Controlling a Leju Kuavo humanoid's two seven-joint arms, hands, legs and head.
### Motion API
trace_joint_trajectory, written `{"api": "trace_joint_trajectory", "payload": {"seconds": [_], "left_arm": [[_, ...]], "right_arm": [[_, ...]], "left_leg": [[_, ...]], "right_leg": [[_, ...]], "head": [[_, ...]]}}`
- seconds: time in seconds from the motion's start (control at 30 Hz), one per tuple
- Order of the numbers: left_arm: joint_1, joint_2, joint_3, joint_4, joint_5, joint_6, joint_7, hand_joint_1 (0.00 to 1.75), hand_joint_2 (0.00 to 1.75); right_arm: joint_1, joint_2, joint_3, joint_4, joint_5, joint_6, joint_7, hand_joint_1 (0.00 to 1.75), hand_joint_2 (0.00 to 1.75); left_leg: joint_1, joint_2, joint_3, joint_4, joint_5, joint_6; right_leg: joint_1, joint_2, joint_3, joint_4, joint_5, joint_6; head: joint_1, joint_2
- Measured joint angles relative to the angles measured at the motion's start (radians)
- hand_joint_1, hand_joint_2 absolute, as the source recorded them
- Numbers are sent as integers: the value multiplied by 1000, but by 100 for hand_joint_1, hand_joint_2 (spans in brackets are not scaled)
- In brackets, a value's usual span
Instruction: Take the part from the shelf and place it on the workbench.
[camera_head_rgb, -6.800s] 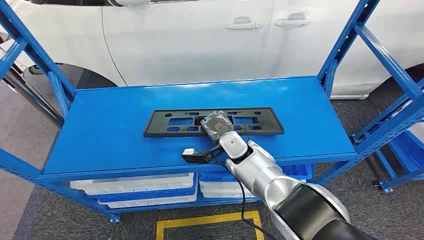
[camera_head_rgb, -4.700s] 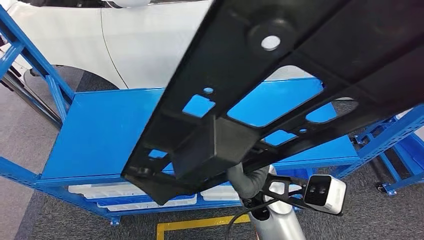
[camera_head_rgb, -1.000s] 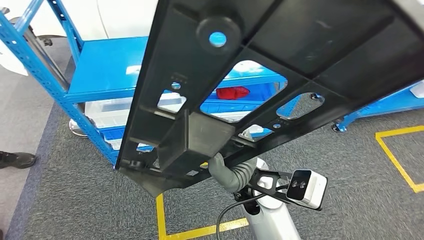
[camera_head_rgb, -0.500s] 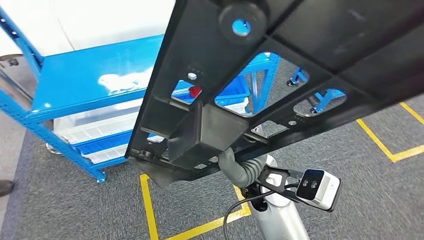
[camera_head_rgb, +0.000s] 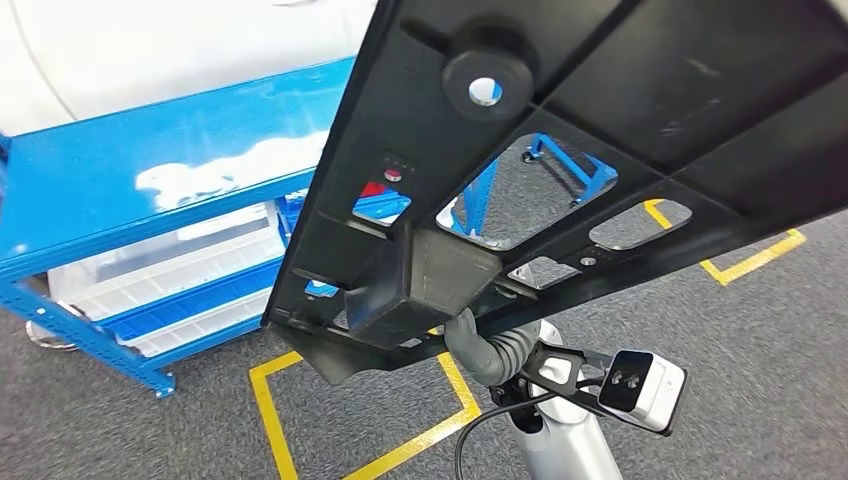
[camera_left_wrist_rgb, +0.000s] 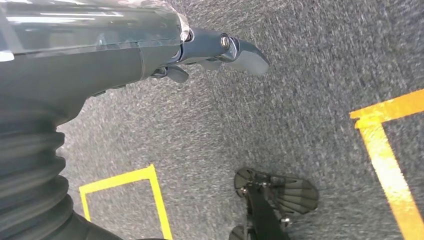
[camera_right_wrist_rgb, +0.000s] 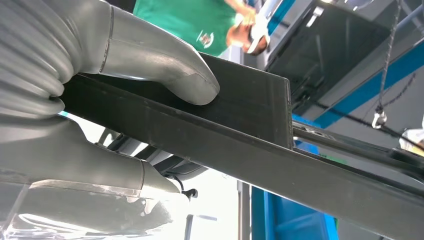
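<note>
1. Holding the long black plastic plate-shaped part with cut-out slots (camera_head_rgb: 620, 130), the right hand (camera_right_wrist_rgb: 125, 65) has its thumb pressed on one face and its fingers under the other, near the boxy block at the part's middle; the part is off the shelf and carried high, close before the head camera, tilted up toward the right.
2. The grip sits near the middle of a long piece, so I judge that either end could swing or sag and lever the part out from between the thumb and fingers, most likely during a turn or a step.
3. The part blocks much of the forward view, so the counter cannot be made out; approaching it part-blind risks knocking the raised end on something.
4. The left hand (camera_left_wrist_rgb: 220, 47) hangs over the grey carpet floor (camera_left_wrist_rgb: 300, 100) holding nothing; whether its fingers are curled or spread I cannot tell.
5. The blue metal shelf (camera_head_rgb: 130, 180) stands off to the left, its front edge clear of the part. Yellow floor tape (camera_head_rgb: 280, 440) marks bays on open carpet ahead. A person in a green top (camera_right_wrist_rgb: 200, 20) stands beyond the part.
</note>
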Motion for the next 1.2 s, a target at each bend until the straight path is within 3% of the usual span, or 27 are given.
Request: {"api": "trace_joint_trajectory", "payload": {"seconds": [0.03,0.07,0.13,0.2,0.23,0.3,0.37,0.47,0.5,0.53,0.57,0.6,0.67,0.73,0.8,0.83,0.9,0.97,1.03,1.07,1.1,1.13,1.2], "left_arm": [[1,0,0,0,1,0,1,0,175],[1,-1,0,0,1,0,1,0,175],[-1,-3,-1,0,1,-1,1,0,175],[-1,-4,-1,0,2,-1,2,0,175],[-1,-4,-1,0,2,-2,4,0,175],[-2,-4,-1,0,5,-4,9,0,175],[-4,-5,0,0,10,-9,10,0,175],[1,-8,1,1,18,-15,7,0,175],[5,-9,2,1,22,-15,7,0,175],[7,-9,4,1,26,-14,6,0,175],[8,-10,6,1,33,-11,5,0,175],[8,-10,9,1,40,-6,4,0,175],[7,-10,18,1,52,2,1,0,175],[7,-12,27,1,58,8,0,0,175],[5,-15,32,1,59,10,0,0,175],[3,-17,33,1,59,10,0,0,175],[1,-20,34,1,59,11,-1,0,175],[3,-20,35,1,60,11,-2,0,175],[5,-20,38,1,62,12,-2,0,175],[5,-20,40,1,63,13,-2,0,175],[4,-21,42,1,66,15,-2,0,175],[4,-22,45,1,68,18,-2,0,175],[2,-23,51,1,75,25,-1,0,175]], "right_arm": [[2,-2,-1,0,0,0,0,175,175],[3,-3,-2,0,0,0,0,175,175],[3,-5,-2,-2,0,0,0,175,175],[2,-5,-2,-4,-1,1,0,175,175],[2,-5,-3,-5,-2,4,0,175,175],[3,-6,-4,-6,-3,11,0,175,175],[2,-6,-7,-9,-4,18,0,175,175],[1,-5,-8,-13,-2,17,0,175,175],[2,-6,-9,-13,0,16,0,175,175],[3,-7,-9,-13,0,15,0,175,175],[3,-8,-10,-13,-1,16,0,175,175],[2,-9,-11,-13,-4,17,0,175,175],[-1,-10,-13,-13,-9,19,0,175,175],[-4,-10,-14,-13,-11,19,0,175,175],[-6,-11,-16,-13,-12,19,0,175,175],[-6,-11,-17,-14,-12,19,0,175,175],[-9,-13,-18,-15,-12,19,0,175,175],[-12,-14,-19,-16,-12,19,0,175,175],[-12,-16,-19,-16,-13,20,0,175,175],[-12,-17,-19,-16,-13,21,0,175,175],[-12,-17,-19,-16,-13,22,0,175,175],[-13,-17,-19,-16,-13,24,0,175,175],[-18,-17,-19,-16,-14,30,1,175,175]], "left_leg": [[0,12,0,0,-1,-1],[0,23,0,1,-1,-2],[-1,42,4,0,-4,-6],[-5,58,8,1,-8,-16],[-7,66,11,0,-9,-22],[-8,83,15,-3,-12,-34],[-5,61,10,21,-36,-44],[-2,-4,-65,193,-130,-47],[-2,-13,-94,253,-151,-46],[-2,-16,-109,283,-153,-45],[-2,-18,-107,272,-134,-43],[-2,-23,-87,225,-99,-40],[-1,-60,-28,87,-31,-32],[-2,-91,3,14,-11,-26],[-4,-82,6,7,-11,-19],[-2,-72,8,2,-8,-13],[1,-49,11,-6,-2,-1],[-2,-25,11,-7,-2,5],[-4,2,10,-7,-4,5],[-4,14,11,-6,-5,4],[-4,26,12,-6,-7,3],[-4,36,15,-6,-9,1],[-7,52,20,-6,-14,-7]], "right_leg": [[-3,-5,-6,12,5,1],[-4,-10,8,-14,27,1],[-3,-43,77,-144,83,-5],[5,-78,126,-240,109,-16],[10,-84,132,-255,108,-22],[10,-61,129,-259,113,-34],[5,-40,132,-268,120,-46],[5,-8,133,-272,125,-58],[7,6,132,-272,125,-60],[9,19,132,-271,126,-60],[10,33,132,-270,126,-60],[11,46,133,-268,126,-60],[12,70,132,-261,124,-55],[9,90,124,-256,125,-44],[6,108,117,-256,130,-30],[7,104,114,-254,129,-23],[10,58,92,-207,98,-11],[5,8,35,-86,36,-1],[-1,-5,-17,17,3,6],[-3,-8,-18,19,12,8],[-4,-13,2,-19,38,7],[-4,-24,39,-86,72,5],[5,-60,108,-216,113,-8]], "head": [[0,0],[0,0],[0,0],[0,0],[0,0],[0,0],[0,0],[0,0],[0,0],[0,0],[0,0],[0,0],[0,0],[0,0],[0,0],[0,0],[0,0],[0,0],[0,0],[0,0],[0,0],[0,0],[0,0]]}}
